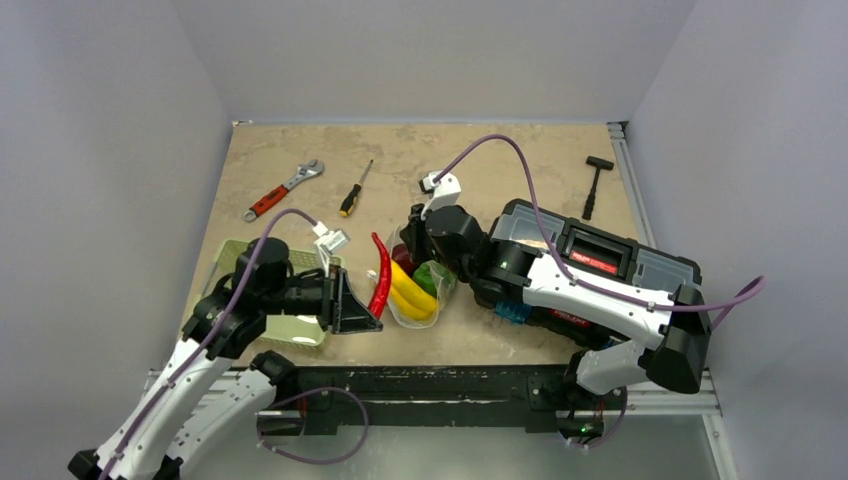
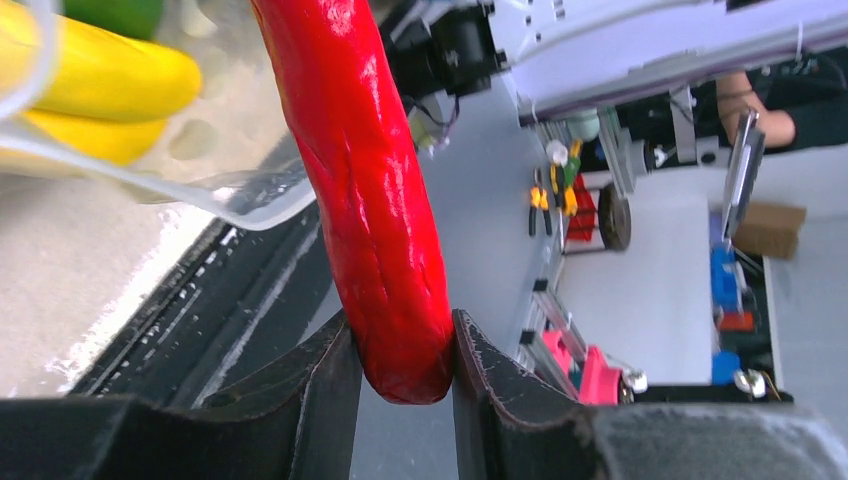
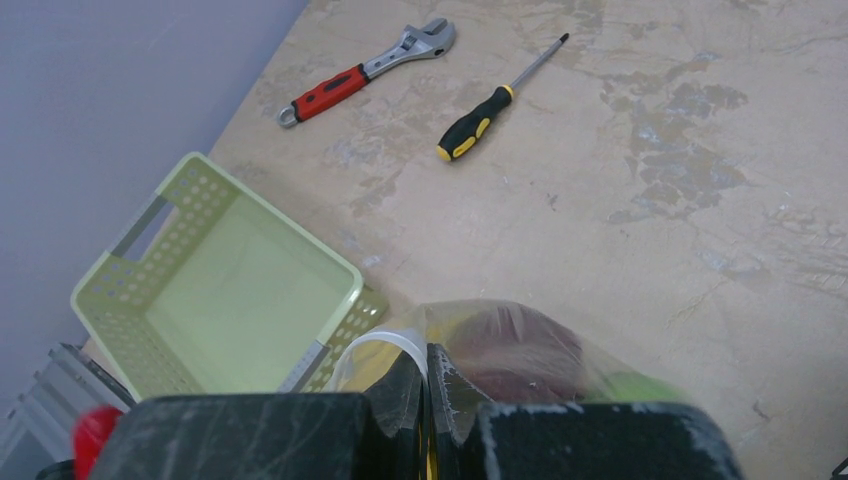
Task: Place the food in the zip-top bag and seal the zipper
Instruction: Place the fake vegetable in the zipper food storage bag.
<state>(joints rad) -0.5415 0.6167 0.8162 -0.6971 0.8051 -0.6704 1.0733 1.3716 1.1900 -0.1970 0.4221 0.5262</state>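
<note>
Though walls (image 1: pixel 420 60) are grey, the table (image 1: pixel 400 145) is beige

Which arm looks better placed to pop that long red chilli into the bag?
The left. The left gripper clamps the chilli right beside the bag, while the right gripper is busy pinching its rim.

The chilli (image 1: pixel 380 280), long, glossy and red, runs along the left side of the bag (image 1: pixel 445 285), one end pinched in the left pincer (image 2: pixel 405 345). The bag, clear and floppy, sits mid-table (image 1: pixel 500 160), its edge clamped in the right pincer (image 3: pixel 427 365); its mouth gapes, zipper (image 2: pixel 245 200) unsealed; inside lie yellow pieces (image 1: pixel 412 292), a green one (image 1: pixel 428 275) and a maroon one (image 1: pixel 403 257).
</note>
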